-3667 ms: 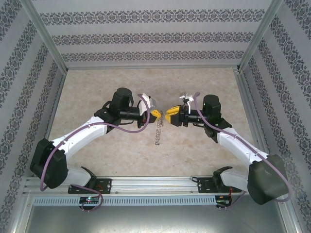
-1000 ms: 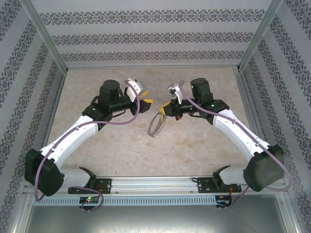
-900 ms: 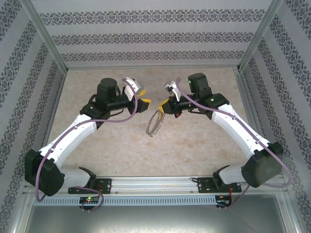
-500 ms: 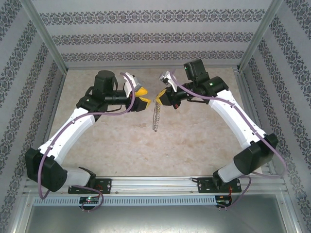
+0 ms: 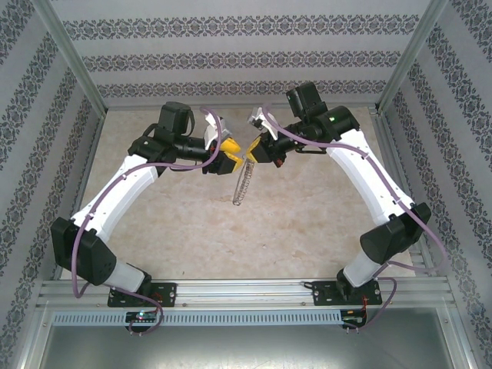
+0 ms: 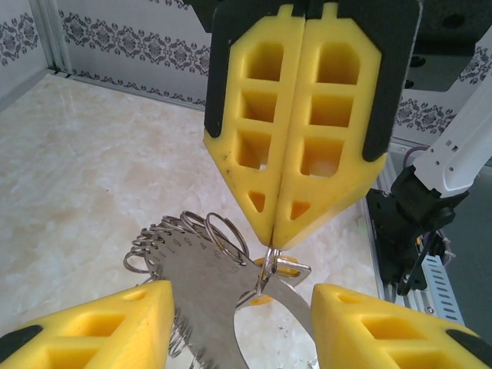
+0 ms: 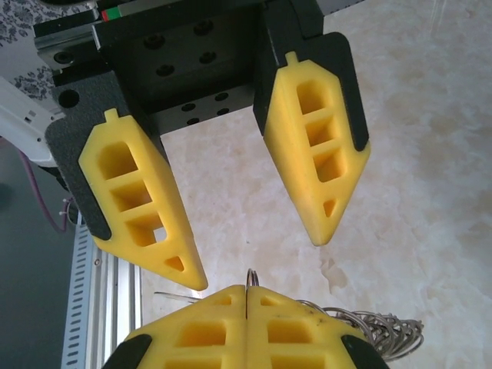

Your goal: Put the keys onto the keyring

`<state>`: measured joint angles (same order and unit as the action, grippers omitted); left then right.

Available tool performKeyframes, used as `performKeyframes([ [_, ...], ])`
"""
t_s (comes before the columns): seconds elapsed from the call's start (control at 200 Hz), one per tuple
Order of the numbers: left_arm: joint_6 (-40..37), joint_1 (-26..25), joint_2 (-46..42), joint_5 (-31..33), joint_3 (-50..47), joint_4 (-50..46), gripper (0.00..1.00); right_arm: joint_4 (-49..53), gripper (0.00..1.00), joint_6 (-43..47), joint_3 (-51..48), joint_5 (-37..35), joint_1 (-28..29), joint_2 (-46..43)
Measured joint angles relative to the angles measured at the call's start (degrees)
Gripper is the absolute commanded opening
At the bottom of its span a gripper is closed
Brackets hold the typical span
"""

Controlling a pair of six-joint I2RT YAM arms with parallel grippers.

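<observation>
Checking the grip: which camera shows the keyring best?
Left wrist: the keyring hangs close-up from the shut right gripper, its strung pieces plain. Top external shows it small and edge-on. Right wrist catches its wire and a few loops.

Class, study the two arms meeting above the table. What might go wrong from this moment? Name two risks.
1. The right end effector is shut on the keyring only at its very fingertips, gripping thin wire. The keyring hangs freely above the table, so it may slip out and fall.
2. The left end effector is open, close in front of those tips. Moving in or closing, it may bump them and knock the keyring loose.
</observation>
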<state>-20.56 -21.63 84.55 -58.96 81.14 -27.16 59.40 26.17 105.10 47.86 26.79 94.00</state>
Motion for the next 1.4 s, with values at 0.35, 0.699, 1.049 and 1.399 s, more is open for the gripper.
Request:
performKeyframes([
  [0.35, -0.6, 0.0, 1.6, -3.0, 1.9, -1.0, 0.47, 1.9, 0.0, 1.3, 0.5, -0.3, 0.9, 0.8],
  [0.699, -1.6, 0.0, 3.2, -4.5, 2.0, -3.5, 0.43, 1.9, 0.0, 1.5, 0.5, -0.3, 0.9, 0.8],
  [1.049, -1.6, 0.0, 4.1, -6.7, 2.8, -3.5, 0.33, 1.6, 0.0, 1.7, 0.5, -0.3, 0.9, 0.8],
  [1.399, -1.7, 0.2, 4.5, -8.2, 3.3, -4.1, 0.0, 1.1, 0.0, 1.7, 0.5, -0.7, 0.8, 0.8],
])
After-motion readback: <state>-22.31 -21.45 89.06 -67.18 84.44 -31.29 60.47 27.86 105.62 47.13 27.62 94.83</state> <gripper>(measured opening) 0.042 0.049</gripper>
